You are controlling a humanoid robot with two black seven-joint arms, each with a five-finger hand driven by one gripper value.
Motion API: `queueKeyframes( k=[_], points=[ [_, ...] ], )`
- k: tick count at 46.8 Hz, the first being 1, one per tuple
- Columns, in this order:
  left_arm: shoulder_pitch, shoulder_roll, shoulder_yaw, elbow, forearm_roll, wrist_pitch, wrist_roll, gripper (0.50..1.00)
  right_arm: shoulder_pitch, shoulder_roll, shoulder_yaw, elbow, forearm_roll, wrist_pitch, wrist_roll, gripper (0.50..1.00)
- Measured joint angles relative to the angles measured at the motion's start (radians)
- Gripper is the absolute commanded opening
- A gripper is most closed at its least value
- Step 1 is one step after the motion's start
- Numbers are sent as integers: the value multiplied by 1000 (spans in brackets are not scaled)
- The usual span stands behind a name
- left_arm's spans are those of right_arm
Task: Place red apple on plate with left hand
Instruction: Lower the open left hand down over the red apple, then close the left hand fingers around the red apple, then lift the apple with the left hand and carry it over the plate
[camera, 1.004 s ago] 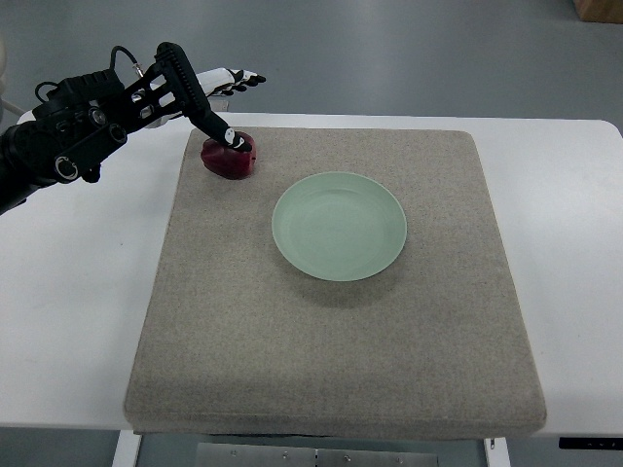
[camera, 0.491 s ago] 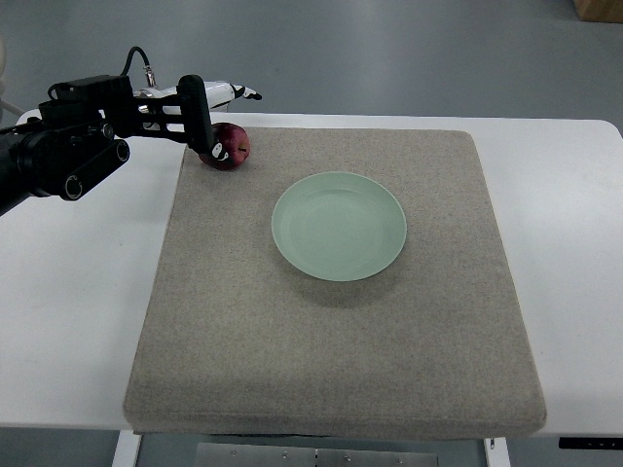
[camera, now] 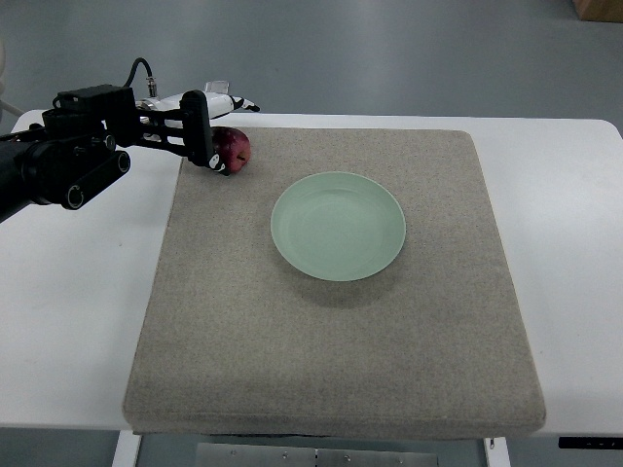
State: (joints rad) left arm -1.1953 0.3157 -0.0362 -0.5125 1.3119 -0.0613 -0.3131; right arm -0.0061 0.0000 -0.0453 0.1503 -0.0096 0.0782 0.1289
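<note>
A dark red apple (camera: 235,147) is at the far left corner of the grey mat (camera: 331,341). My left hand (camera: 210,148), black with a cable on its back, comes in from the left edge. Its fingers are open, one at the apple's left side and one beyond it. I cannot tell whether the apple still touches the mat. A pale green plate (camera: 338,226) lies empty near the mat's middle, to the right of the apple and nearer to me.
The mat covers most of a white table (camera: 68,292), with bare strips at the left and right. Grey floor lies beyond the far edge. A cardboard box corner (camera: 599,8) shows at the top right.
My left hand has moved down beside the apple, which sat on the mat under one outstretched finger. The apple has shifted slightly toward the far edge.
</note>
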Motion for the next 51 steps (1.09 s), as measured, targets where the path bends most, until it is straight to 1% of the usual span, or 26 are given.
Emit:
queueKeyframes(
  k=[10,15,18,20,24,28,31,33,34,36,39,40,43,46,51],
  points=[
    [2,2,15,-1,1,-12,-1,971,0,0,0,0,0,0,0,964],
    [2,3,43,0,-9,-12,-1,956,0,0,0,0,0,0,0,964],
    [2,3,45,0,-11,-12,-5,930,0,0,0,0,0,0,0,964],
    [2,3,45,0,-11,-12,-9,904,0,0,0,0,0,0,0,964],
    [2,3,45,0,-11,-12,-13,898,0,0,0,0,0,0,0,964],
    [3,2,48,0,-12,-12,-14,876,0,0,0,0,0,0,0,964],
    [3,2,54,0,-13,-12,-14,853,0,0,0,0,0,0,0,964],
    [3,2,57,0,-14,-12,-14,819,0,0,0,0,0,0,0,964],
    [3,1,57,0,-15,-12,-14,814,0,0,0,0,0,0,0,964],
    [5,0,57,0,-16,-12,-14,780,0,0,-1,0,0,0,0,964],
    [16,-2,59,1,-16,-12,-14,741,0,0,0,0,0,0,0,964],
    [18,-3,59,1,-16,-12,-14,737,0,0,0,0,0,0,0,964],
    [21,-4,59,2,-17,-12,-14,669,0,0,0,0,0,0,0,964],
    [22,-4,59,2,-17,-11,-14,626,0,0,0,0,0,0,0,964],
    [22,-5,59,3,-17,-4,-14,628,0,0,0,0,0,0,0,964]
  ],
)
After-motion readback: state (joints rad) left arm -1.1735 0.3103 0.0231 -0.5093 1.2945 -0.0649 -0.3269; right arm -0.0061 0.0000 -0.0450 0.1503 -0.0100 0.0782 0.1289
